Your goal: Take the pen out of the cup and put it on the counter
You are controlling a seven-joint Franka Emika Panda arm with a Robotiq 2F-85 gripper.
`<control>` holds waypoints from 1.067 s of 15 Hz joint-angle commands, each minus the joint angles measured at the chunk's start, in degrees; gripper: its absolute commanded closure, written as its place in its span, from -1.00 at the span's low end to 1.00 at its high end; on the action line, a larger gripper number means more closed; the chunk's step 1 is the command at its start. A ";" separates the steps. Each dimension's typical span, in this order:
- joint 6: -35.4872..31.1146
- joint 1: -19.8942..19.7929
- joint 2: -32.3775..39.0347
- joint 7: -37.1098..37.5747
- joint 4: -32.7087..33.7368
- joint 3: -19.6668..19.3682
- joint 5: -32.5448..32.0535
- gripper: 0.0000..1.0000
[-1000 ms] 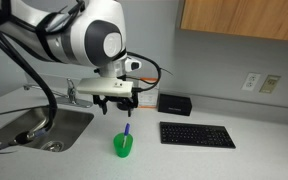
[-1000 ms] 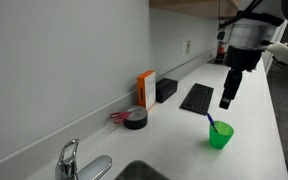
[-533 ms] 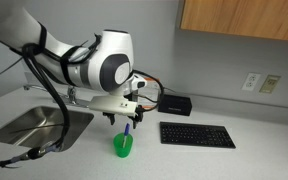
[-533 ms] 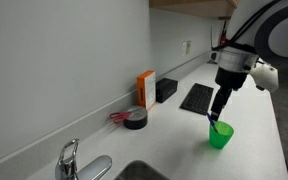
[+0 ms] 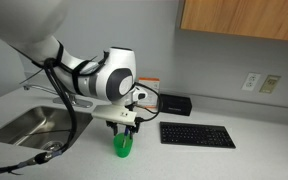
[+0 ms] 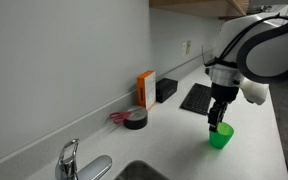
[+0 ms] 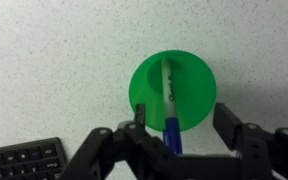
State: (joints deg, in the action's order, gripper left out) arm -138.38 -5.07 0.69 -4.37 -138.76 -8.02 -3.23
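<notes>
The green cup (image 7: 174, 92) stands upright on the light counter (image 7: 44, 60), with the blue pen (image 7: 170, 118) leaning inside it. In the wrist view my gripper (image 7: 184, 125) is open directly above the cup, its fingers on either side of the pen's upper end without touching it. In both exterior views the gripper (image 5: 124, 126) (image 6: 219, 120) hangs just over the cup (image 5: 123, 146) (image 6: 221, 136), hiding most of the pen in one of them.
A black keyboard (image 5: 197, 134) lies beside the cup, with a black box (image 5: 174, 103) behind it. The steel sink (image 5: 29, 125) is inset on the other side. A black round object (image 6: 135, 119) and an orange box (image 6: 146, 88) stand by the wall.
My gripper has come down from well above the cup to just over its rim, straddling the pen's top. The cup and pen have not moved.
</notes>
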 commanded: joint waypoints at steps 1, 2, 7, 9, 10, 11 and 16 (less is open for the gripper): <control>-1.52 -0.66 1.31 -0.87 1.78 0.55 3.68 0.16; -1.91 -0.68 1.35 -1.11 2.08 0.56 4.69 0.30; -4.22 -0.91 1.39 -1.74 2.79 0.40 7.98 1.00; -4.70 -1.07 1.53 -1.61 3.08 0.30 8.54 0.93; -4.27 -1.24 1.35 -1.10 3.12 0.16 8.04 0.93; -3.39 -1.38 0.87 -1.07 2.98 0.08 7.60 0.93; -5.03 -1.47 -6.23 -0.62 -1.92 0.21 5.05 0.93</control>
State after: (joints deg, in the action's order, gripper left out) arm -141.74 -6.18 0.27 -4.64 -136.74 -8.21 2.86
